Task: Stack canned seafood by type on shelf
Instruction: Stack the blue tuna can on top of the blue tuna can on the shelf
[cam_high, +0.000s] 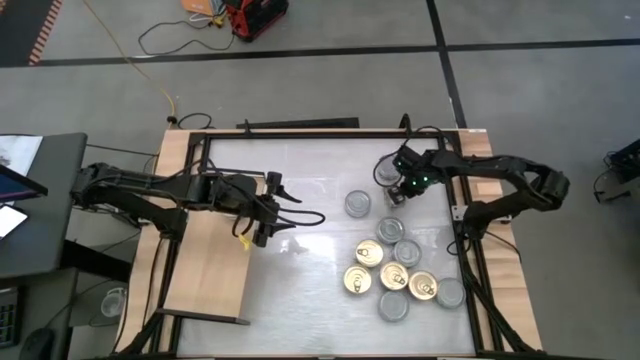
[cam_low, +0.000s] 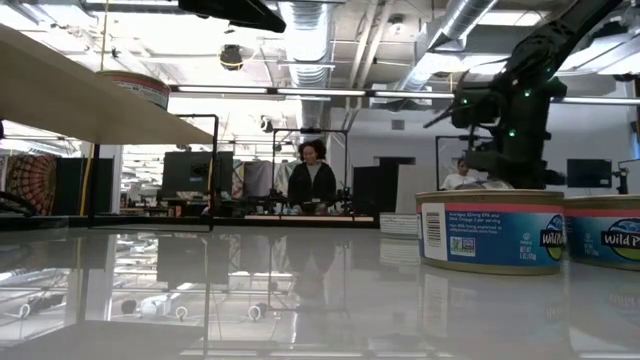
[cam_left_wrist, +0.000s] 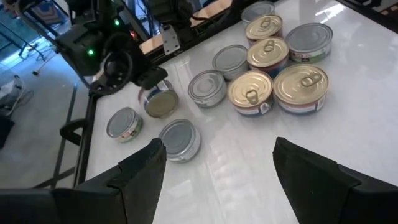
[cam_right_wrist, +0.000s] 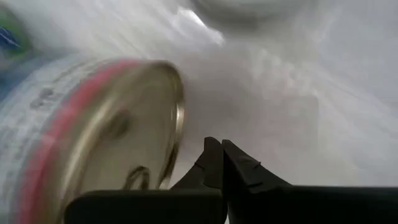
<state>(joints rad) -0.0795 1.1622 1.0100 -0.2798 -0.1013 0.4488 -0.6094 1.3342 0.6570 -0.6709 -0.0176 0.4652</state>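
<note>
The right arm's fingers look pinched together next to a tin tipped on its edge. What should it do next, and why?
Probably open the right gripper and line it up around the tipped tin. Its fingers meet with nothing between them, and the tin leans on its edge beside them, not held, so no lift can work yet. The left gripper waits open farther off.

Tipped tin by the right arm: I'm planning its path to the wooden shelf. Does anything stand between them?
Yes. A silver-topped tin stands just shelfward of the tipped tin, and the left gripper, jaws open, hangs at the shelf edge, across that path.
</note>
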